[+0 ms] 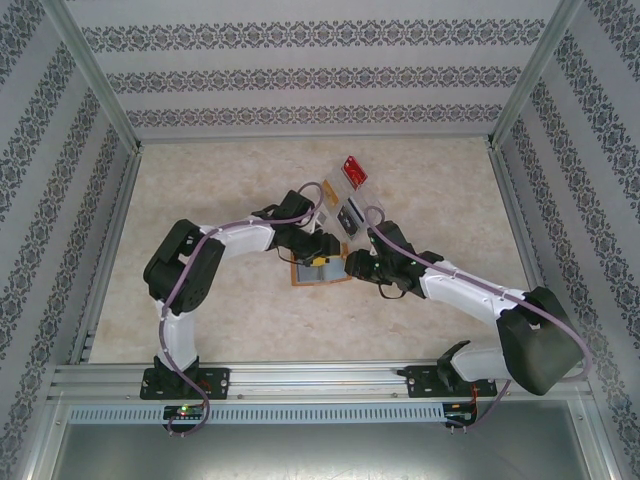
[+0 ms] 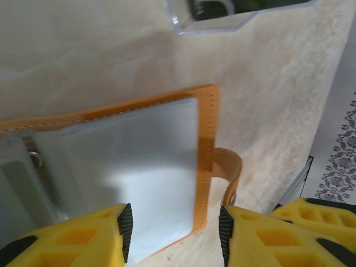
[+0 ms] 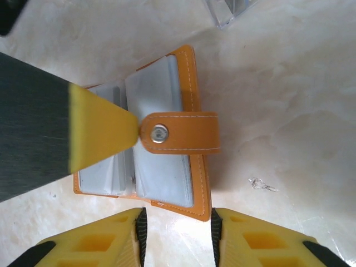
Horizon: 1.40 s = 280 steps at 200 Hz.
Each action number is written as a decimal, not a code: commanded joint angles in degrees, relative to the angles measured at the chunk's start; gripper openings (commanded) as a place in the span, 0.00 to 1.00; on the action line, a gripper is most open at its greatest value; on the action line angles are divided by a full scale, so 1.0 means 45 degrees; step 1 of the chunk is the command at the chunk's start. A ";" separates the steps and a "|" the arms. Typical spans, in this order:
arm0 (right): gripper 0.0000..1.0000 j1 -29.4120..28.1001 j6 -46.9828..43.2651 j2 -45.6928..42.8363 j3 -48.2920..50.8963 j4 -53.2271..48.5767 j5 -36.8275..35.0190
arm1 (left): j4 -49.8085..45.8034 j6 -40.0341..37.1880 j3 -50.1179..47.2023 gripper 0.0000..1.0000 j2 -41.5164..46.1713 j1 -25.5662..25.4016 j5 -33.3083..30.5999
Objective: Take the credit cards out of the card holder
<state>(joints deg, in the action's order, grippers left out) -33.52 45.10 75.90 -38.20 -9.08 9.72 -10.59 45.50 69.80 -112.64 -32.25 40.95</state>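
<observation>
The orange-tan card holder (image 1: 318, 270) lies open on the table, its grey see-through pages (image 2: 139, 161) facing up. Its side tab (image 3: 183, 133) with a metal snap curls up from the right edge. My left gripper (image 2: 175, 231) is open just above the holder's right edge. One of its yellow fingers (image 3: 100, 133) reaches in over the pages beside the snap. My right gripper (image 3: 178, 233) is open, and the holder's near corner sits between its fingertips. Dark credit cards (image 1: 347, 213) seem to lie in the clear tray. I cannot tell whether any card is in the pockets.
The clear plastic tray (image 1: 340, 205) sits just beyond the holder, with a red card (image 1: 354, 170) at its far end. Its corner shows in the wrist views (image 2: 183, 25) (image 3: 228, 14). Patterned walls and metal posts (image 1: 100, 90) ring the marbled table (image 1: 200, 320).
</observation>
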 commanded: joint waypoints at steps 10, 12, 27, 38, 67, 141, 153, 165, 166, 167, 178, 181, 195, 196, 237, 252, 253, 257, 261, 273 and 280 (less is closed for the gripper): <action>0.32 -0.0332 0.0095 0.0012 -0.0002 0.0343 -0.0043 | 0.0525 0.0159 0.0273 0.45 0.0157 -0.0104 0.0083; 0.32 -0.0366 0.0080 0.0034 -0.0031 0.0344 -0.0019 | 0.0505 0.0133 0.0271 0.45 0.0204 -0.0090 0.0032; 0.29 -0.0662 -0.0051 0.0317 -0.0292 0.0339 -0.0025 | 0.0167 0.0019 0.0152 0.44 0.0595 -0.0023 -0.0487; 0.29 -0.0950 -0.0136 0.0579 -0.0516 0.0317 -0.0148 | 0.0071 -0.0039 -0.0133 0.44 0.1039 0.0133 -0.0904; 0.29 -0.1759 -0.0316 0.1564 -0.1388 -0.0037 -0.0902 | -0.0373 -0.0317 -0.1077 0.47 0.2379 0.0846 -0.1451; 0.32 -0.2298 -0.0496 0.4747 -0.3667 -0.0290 -0.0804 | 0.0168 0.0668 -0.3327 0.52 0.3365 0.1686 -0.1455; 0.32 -0.2303 -0.0434 0.5017 -0.3671 -0.0305 -0.0814 | 0.0372 0.0729 -0.3396 0.52 0.3243 0.1682 -0.1256; 0.31 -0.2289 -0.0394 0.5216 -0.3678 -0.0393 -0.0848 | 0.0515 0.0752 -0.3382 0.48 0.3111 0.1667 -0.1114; 0.31 -0.2293 -0.0404 0.5229 -0.3679 -0.0389 -0.0840 | 0.0526 0.0751 -0.3382 0.48 0.3095 0.1673 -0.1103; 0.31 -0.2296 -0.0399 0.5246 -0.3670 -0.0396 -0.0835 | 0.0551 0.0760 -0.3372 0.47 0.3086 0.1676 -0.1088; 0.29 -0.2254 -0.0357 0.5368 -0.3623 -0.0377 -0.0842 | 0.0684 0.0856 -0.3346 0.46 0.2900 0.1678 -0.0932; 0.29 -0.2241 -0.0340 0.5408 -0.3612 -0.0398 -0.0852 | 0.0702 0.0865 -0.3341 0.45 0.2848 0.1669 -0.0877; 0.29 -0.2186 -0.0302 0.5605 -0.3626 -0.0460 -0.0867 | 0.0713 0.0848 -0.3249 0.44 0.2656 0.1678 -0.0819; 0.29 -0.2183 -0.0299 0.5620 -0.3634 -0.0471 -0.0868 | 0.0693 0.0848 -0.3238 0.44 0.2652 0.1678 -0.0819; 0.27 -0.2093 -0.0225 0.5965 -0.3526 -0.0401 -0.0850 | 0.0439 0.0662 -0.3031 0.43 0.2401 0.1678 -0.0879; 0.26 -0.2073 -0.0237 0.6039 -0.3495 -0.0397 -0.0839 | 0.0354 0.0593 -0.2921 0.43 0.2249 0.1678 -0.0781; 0.26 -0.2068 -0.0237 0.6041 -0.3490 -0.0391 -0.0825 | 0.0357 0.0593 -0.2917 0.43 0.2244 0.1678 -0.0780; 0.26 -0.2078 -0.0234 0.6058 -0.3483 -0.0383 -0.0812 | 0.0361 0.0593 -0.2908 0.43 0.2224 0.1677 -0.0765; 0.26 -0.2059 -0.0237 0.6063 -0.3468 -0.0370 -0.0822 | 0.0344 0.0592 -0.2889 0.44 0.2204 0.1673 -0.0743; 0.26 -0.2030 -0.0204 0.6083 -0.3418 -0.0312 -0.0766 | 0.0239 0.0526 -0.2808 0.44 0.2122 0.1661 -0.0687; 0.26 -0.2000 -0.0179 0.6083 -0.3390 -0.0251 -0.0728 | 0.0205 0.0481 -0.2781 0.44 0.2092 0.1677 -0.0668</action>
<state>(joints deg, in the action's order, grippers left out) -43.22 44.18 100.95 -53.87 -9.13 6.70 -9.34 48.45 55.66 -102.08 -24.73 36.40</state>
